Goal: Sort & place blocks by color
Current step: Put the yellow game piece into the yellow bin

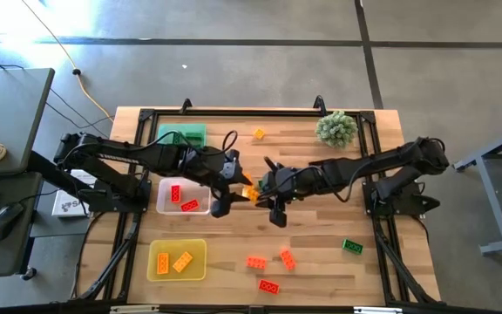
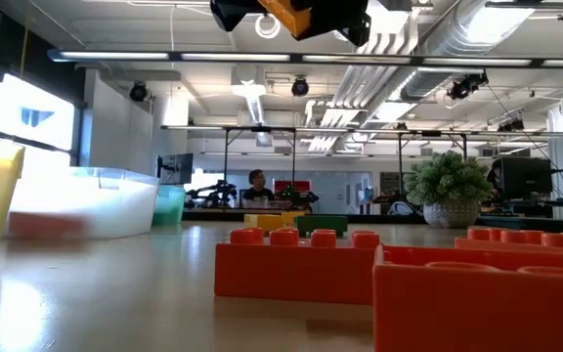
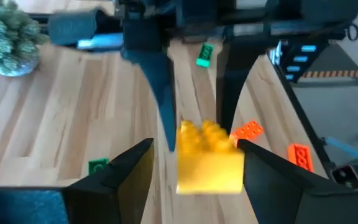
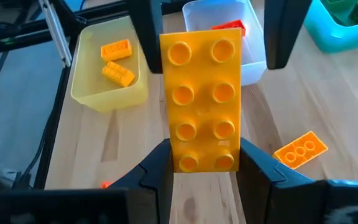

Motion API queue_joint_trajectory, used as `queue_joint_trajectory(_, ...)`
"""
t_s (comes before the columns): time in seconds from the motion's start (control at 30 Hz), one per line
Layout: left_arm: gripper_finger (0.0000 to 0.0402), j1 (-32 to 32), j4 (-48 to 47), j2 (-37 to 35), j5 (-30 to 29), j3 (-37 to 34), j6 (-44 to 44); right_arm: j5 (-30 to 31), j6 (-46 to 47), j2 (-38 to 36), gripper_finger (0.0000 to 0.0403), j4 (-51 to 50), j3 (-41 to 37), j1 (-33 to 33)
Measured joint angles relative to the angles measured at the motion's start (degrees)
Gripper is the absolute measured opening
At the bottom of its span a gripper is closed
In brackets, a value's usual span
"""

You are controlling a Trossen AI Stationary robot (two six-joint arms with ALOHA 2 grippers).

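An orange-yellow studded block [image 1: 249,192] hangs in the air over the table's middle between both grippers. My right gripper [image 1: 265,190] comes from the right and is shut on it. My left gripper [image 1: 232,189] comes from the left and is open. Its fingers [image 4: 145,31] stand on either side of the block's other end [image 3: 209,155]. In the low view the block [image 2: 291,14] is high above the table. Loose blocks lie on the wood: one orange-yellow [image 1: 259,133], two green [image 1: 352,247], red-orange ones [image 1: 287,258] near the front. My right gripper pinches the block between its two fingers [image 4: 157,171] at one short end [image 4: 204,163], a finger on each long side. It reaches in slanting down from the table's right. The block is lifted clear, sticking out past the fingertips along them. My left gripper: one finger [image 3: 244,149] stands right at the block's edge; whether it touches, I cannot tell.
On the table's left stand a green tray [image 1: 195,131], a clear tray [image 1: 161,194] with two red blocks, and a yellow tray [image 1: 153,272] with two orange-yellow blocks. A spiky plant [image 1: 335,128] sits at the far right. Wood lies below the grippers.
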Motion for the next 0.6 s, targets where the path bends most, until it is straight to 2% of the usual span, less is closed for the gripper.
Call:
queue_joint_trajectory(0.23, 0.0197, 1.14, -0.07, 0.00, -0.01, 0.00, -0.59, -1.23, -2.99, 0.00, 0.0109, 0.19, -0.07, -1.30)
queue_joint_trajectory(0.5, 0.0119, 2.08, -0.53, 0.00, 1.89, 0.00, -0.56, -1.46, -4.10, 0.02, 0.0109, 0.09, -0.11, -2.12)
queue_joint_trajectory(0.6, 0.0111, 2.09, -0.62, 0.00, 1.59, 0.00, -0.57, -2.23, -4.45, 0.02, 0.0109, 0.02, -0.11, -2.22)
